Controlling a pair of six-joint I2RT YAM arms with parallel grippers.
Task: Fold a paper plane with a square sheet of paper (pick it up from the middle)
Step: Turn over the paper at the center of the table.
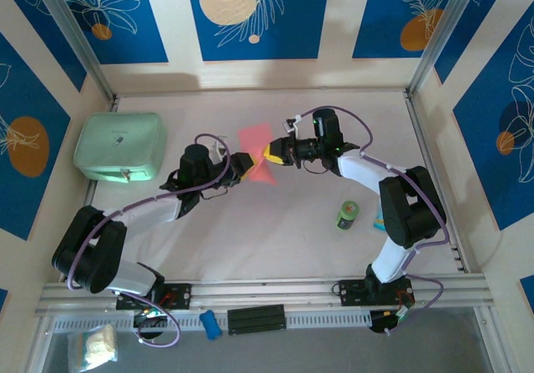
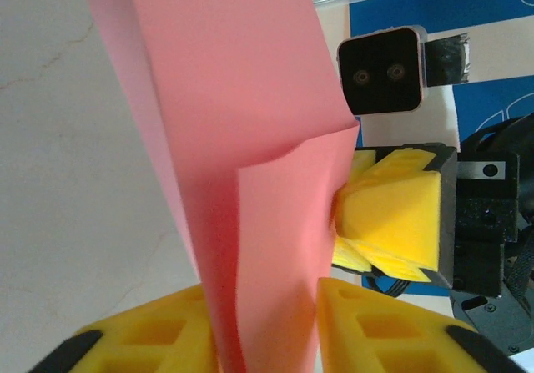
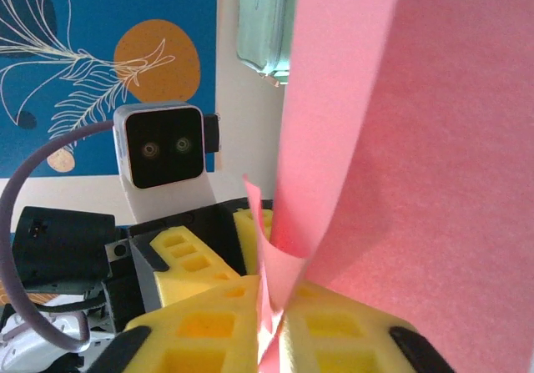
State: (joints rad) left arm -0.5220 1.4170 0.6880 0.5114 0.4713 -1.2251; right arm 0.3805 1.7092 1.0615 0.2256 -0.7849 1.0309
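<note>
While in right tool, pink sheet, outside case.

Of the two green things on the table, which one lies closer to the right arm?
The small dark green can, standing just beside the right arm. The other, the large mint-green case, sits at the table's far left side.
</note>
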